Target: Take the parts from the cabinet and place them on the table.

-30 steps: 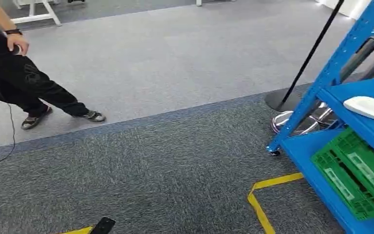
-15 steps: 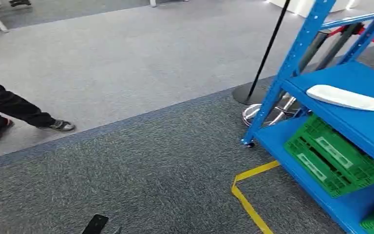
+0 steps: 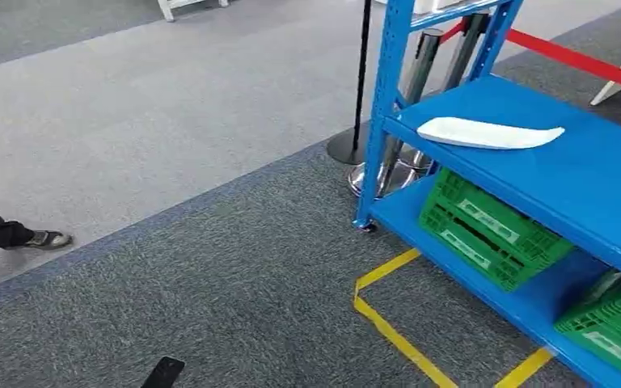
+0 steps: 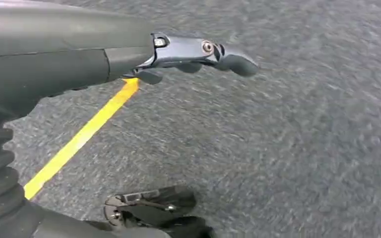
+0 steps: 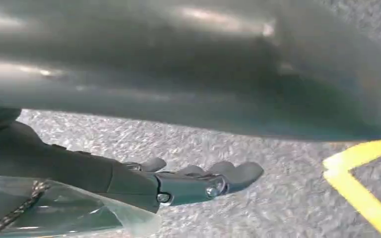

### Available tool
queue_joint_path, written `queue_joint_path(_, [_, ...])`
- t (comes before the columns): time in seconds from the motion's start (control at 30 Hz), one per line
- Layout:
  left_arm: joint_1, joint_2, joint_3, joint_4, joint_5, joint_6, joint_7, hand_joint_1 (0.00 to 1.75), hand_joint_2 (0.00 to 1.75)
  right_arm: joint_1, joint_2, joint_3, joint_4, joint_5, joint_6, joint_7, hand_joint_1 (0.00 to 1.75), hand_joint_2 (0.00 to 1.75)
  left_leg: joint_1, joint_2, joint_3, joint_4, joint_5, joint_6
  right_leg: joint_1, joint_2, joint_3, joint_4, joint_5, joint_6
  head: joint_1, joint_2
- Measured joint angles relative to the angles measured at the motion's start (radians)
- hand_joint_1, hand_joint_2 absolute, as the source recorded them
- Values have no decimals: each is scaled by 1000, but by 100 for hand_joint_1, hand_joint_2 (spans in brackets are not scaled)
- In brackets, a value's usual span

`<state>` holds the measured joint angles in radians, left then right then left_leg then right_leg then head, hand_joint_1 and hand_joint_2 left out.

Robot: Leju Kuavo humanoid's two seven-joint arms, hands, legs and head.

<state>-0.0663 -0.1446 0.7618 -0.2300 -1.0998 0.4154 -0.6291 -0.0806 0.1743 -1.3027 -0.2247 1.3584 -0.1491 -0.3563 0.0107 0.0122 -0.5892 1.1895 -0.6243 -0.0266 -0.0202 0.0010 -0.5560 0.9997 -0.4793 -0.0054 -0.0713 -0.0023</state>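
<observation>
A long white curved part [image 3: 489, 133] lies on the middle shelf of the blue cabinet [image 3: 590, 182], at the right of the head view. Both arms hang at my sides, far from that shelf. In the left wrist view my left hand [image 4: 193, 54] has its fingers stretched out over grey carpet and holds nothing. Above the carpet in the right wrist view, my right hand [image 5: 198, 181] is likewise flat and empty.
Green crates [image 3: 489, 230] [image 3: 614, 323] sit on the cabinet's bottom shelf. Yellow floor tape [image 3: 396, 327] runs in front of it. A black stanchion [image 3: 361, 81], chrome posts [image 3: 420, 77] and a red belt [image 3: 574, 56] stand behind. A person's shoe [image 3: 44, 238] is at far left.
The camera has swung to the right: the whole scene has slid left, the cabinet and white part take up more of the picture, and the person has nearly left the frame.
</observation>
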Motion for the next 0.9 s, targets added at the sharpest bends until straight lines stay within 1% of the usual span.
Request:
queue_joint_path(0.03, [3,0,0,0,0,0,1,0,175,-2,0,0,0,0,-2,0,0,0,0,-3,-40,84,-29,0,2,16,-1,1,0,-1,-1,0])
queue_joint_path(0.07, [6,0,0,0,0,0,3,0,175,-1,0,0,0,0,-2,0,0,0,0,-3,-64,127,-33,1,4,31,-1,1,0,-1,-1,0])
queue_joint_path(0.1, [7,0,0,0,-1,0,4,0,175,2,0,0,0,0,-2,0,0,0,0,-3,-66,121,-13,4,6,45,1,1,0,-1,0,0])
queue_joint_path(0.13, [6,0,0,0,-2,-2,4,0,175,3,0,0,0,0,-2,1,0,0,0,-5,-49,72,30,9,7,60,2,1,0,-1,-1,0])
queue_joint_path(0.17, [5,0,0,0,-2,-3,5,0,175,3,0,0,0,0,-2,1,0,0,-1,-14,-13,-19,88,17,9,78,4,1,1,-1,0,0])
queue_joint_path(0.2, [5,0,0,0,-3,-3,6,0,175,2,0,0,0,0,-2,1,0,0,-2,-35,24,-110,133,25,9,92,5,1,1,0,-1,0])
queue_joint_path(0.23, [5,4,0,0,-3,-3,8,0,175,2,3,0,1,0,-2,1,0,0,-3,-91,47,-171,144,36,5,100,2,1,3,3,0,0])
queue_joint_path(0.27, [5,3,0,0,-3,-4,9,0,175,-1,4,0,1,0,-2,1,0,0,0,-95,53,-192,142,39,11,116,-4,7,2,9,1,0])
queue_joint_path(0.3, [4,5,0,0,-5,-4,13,0,175,0,4,0,1,0,-2,1,0,0,-4,-87,52,-190,139,34,5,125,-11,6,6,16,-1,0])
queue_joint_path(0.33, [4,5,0,0,-5,-5,14,0,175,3,4,0,1,0,-2,1,0,0,-7,-80,52,-190,139,35,0,136,-14,3,9,24,0,0])
queue_joint_path(0.37, [3,3,0,0,-8,-4,15,0,175,6,4,0,1,0,-2,1,0,0,-8,-70,54,-195,142,38,0,146,-21,-3,12,33,-1,0])
queue_joint_path(0.4, [2,-2,-1,0,-10,-5,15,0,175,8,2,0,1,-1,-2,1,0,0,7,-54,60,-217,153,42,3,148,-24,1,10,37,1,0])
queue_joint_path(0.43, [0,1,-1,0,-10,-5,15,0,175,11,2,0,1,-2,-2,0,0,0,4,-43,65,-224,156,45,8,86,-35,20,-8,39,2,0])
queue_joint_path(0.47, [-1,1,-1,0,-10,-5,15,0,175,8,2,0,1,-3,-2,2,0,0,3,-29,64,-225,157,51,8,41,-64,78,-50,42,11,0])
queue_joint_path(0.5, [2,0,-1,0,-11,-5,16,0,175,4,2,0,1,-3,-2,3,0,0,2,-13,63,-225,157,51,8,19,-104,159,-94,45,13,0])
queue_joint_path(0.53, [6,0,-1,0,-11,-6,18,0,175,1,2,1,2,-2,-1,3,0,0,0,5,63,-225,156,52,6,10,-142,240,-129,50,10,0])
queue_joint_path(0.57, [8,-1,-1,0,-13,-6,18,0,175,2,2,1,2,-3,-1,3,0,0,-1,21,62,-224,155,51,4,7,-168,296,-145,54,11,0])
queue_joint_path(0.6, [8,-2,-1,0,-13,-6,18,0,175,4,2,1,2,-3,-1,4,0,0,-1,33,62,-224,155,50,3,5,-169,301,-135,57,11,0])
queue_joint_path(0.63, [8,-2,-1,0,-13,-6,18,0,175,7,0,1,2,-3,-1,5,0,0,0,45,63,-224,153,48,0,1,-146,263,-106,60,12,0])
queue_joint_path(0.67, [7,-3,-1,0,-13,-6,18,0,175,9,-2,1,2,-3,-1,6,0,0,2,57,65,-222,150,44,-2,-7,-101,182,-64,63,12,0])
queue_joint_path(0.7, [7,-4,-1,0,-13,-6,19,0,175,9,-3,1,2,-3,0,7,0,0,4,68,67,-218,146,38,-3,-30,-40,74,-20,65,12,0])
queue_joint_path(0.73, [6,-4,-1,0,-13,-6,20,0,175,6,-3,1,2,-3,0,7,0,0,1,78,69,-210,141,29,-3,-73,-1,0,-12,66,12,0])
queue_joint_path(0.77, [6,-2,-1,0,-13,-6,22,0,175,3,-3,2,2,-3,1,8,0,0,-5,85,66,-203,132,21,-1,-70,8,0,-12,50,12,0])
queue_joint_path(0.8, [6,-3,-1,0,-13,-5,23,0,175,2,-3,3,2,-3,1,8,0,0,-6,92,68,-204,133,17,1,-57,5,5,-12,40,6,0])
queue_joint_path(0.87, [3,-4,-1,0,-15,-6,24,0,175,6,-3,3,2,-2,1,9,0,0,-4,106,76,-205,135,9,4,-40,-7,9,-13,28,8,0])
queue_joint_path(0.9, [1,-5,-1,0,-16,-6,24,0,175,8,-3,3,2,-2,1,10,0,0,0,105,77,-204,128,2,0,-30,1,4,-10,18,8,0])
